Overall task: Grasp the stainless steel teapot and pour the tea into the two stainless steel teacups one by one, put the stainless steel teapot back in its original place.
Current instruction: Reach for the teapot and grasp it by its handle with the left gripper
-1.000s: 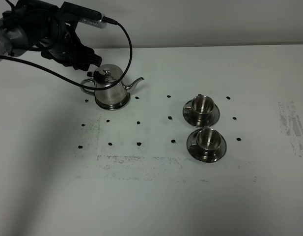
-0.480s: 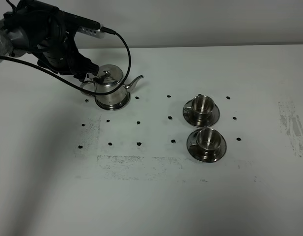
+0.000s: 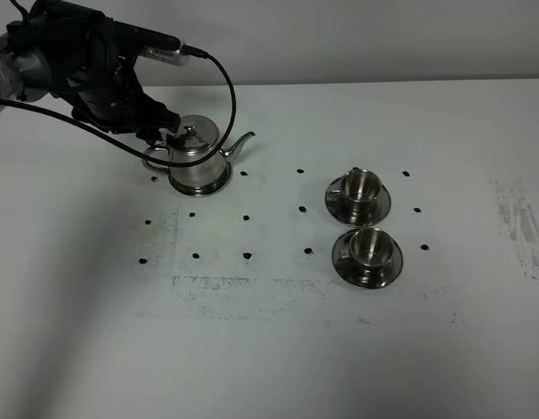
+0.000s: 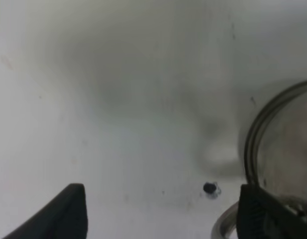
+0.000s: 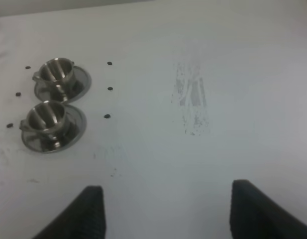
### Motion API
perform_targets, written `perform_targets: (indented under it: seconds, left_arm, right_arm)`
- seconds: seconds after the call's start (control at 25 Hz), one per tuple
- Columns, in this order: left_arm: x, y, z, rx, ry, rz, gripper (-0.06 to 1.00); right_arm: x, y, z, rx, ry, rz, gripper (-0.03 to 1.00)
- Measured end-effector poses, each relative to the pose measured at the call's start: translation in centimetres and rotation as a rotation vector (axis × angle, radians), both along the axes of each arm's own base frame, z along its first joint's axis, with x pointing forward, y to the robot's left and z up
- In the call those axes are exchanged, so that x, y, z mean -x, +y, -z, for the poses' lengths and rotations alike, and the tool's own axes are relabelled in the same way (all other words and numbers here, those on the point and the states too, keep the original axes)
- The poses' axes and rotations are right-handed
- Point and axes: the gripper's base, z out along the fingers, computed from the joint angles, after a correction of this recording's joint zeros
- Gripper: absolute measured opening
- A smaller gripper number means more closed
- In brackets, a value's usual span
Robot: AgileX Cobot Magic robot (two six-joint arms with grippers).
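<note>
— Exterior high view: the stainless steel teapot (image 3: 199,161) was seen standing upright on the white table (image 3: 269,349), lid on, spout turned toward the two stainless steel teacups (image 3: 365,184).

— And the cups, where were they placed?

— Well apart from the teapot, off its spout side. Each was set on its own saucer (image 3: 384,209), the pair just beside each other. Small black dots (image 3: 246,218) were scattered on the table around the teapot.

— The left gripper (image 3: 167,133)?

— It was held just beside the teapot, on the handle side, close to the lid knob. In the left wrist view its two fingertips (image 4: 68,214) were shown spread wide, with bare table, one black dot and a bit of the teapot's steel between them; nothing was clamped. A blurred curve of steel from the teapot was caught right next to one fingertip. Whether it was touched could not be told.

— The right gripper (image 5: 168,209)?

— Seen only in the right wrist view: jaws parted, nothing gripped, bare table between them. It was positioned farther from the teapot than the teacups.
</note>
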Motion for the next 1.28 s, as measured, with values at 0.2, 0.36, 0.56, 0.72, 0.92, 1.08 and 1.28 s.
perform_targets:
  seconds: [0.2,0.36,0.56,0.72,0.92,1.08,1.28]
  left_arm:
    - [0.5,0.2,0.2,-0.022,0.064,0.003,0.62]
    - [0.8,0.2,0.2,-0.029,0.091,0.007,0.62]
    - [1.1,-0.5,0.3,-0.017,0.118,0.045,0.62]
    - [1.7,-1.6,0.4,0.012,0.160,0.102,0.62]
    - [2.2,-1.7,0.5,0.018,0.211,0.115,0.62]
    - [2.7,-1.6,0.6,0.008,0.275,0.110,0.62]
    - [3.5,-1.5,0.6,0.009,0.364,0.103,0.62]
  right_arm:
    - [0.0,0.0,0.0,0.000,0.000,0.000,0.52]
    - [0.0,0.0,0.0,0.000,0.000,0.000,0.52]
    - [0.0,0.0,0.0,-0.001,0.000,-0.001,0.52]
    - [0.0,0.0,0.0,-0.001,0.000,-0.001,0.52]
    - [0.0,0.0,0.0,-0.001,0.000,-0.001,0.52]
    - [0.0,0.0,0.0,-0.001,0.000,-0.001,0.52]
    - [0.0,0.0,0.0,-0.001,0.000,-0.001,0.52]
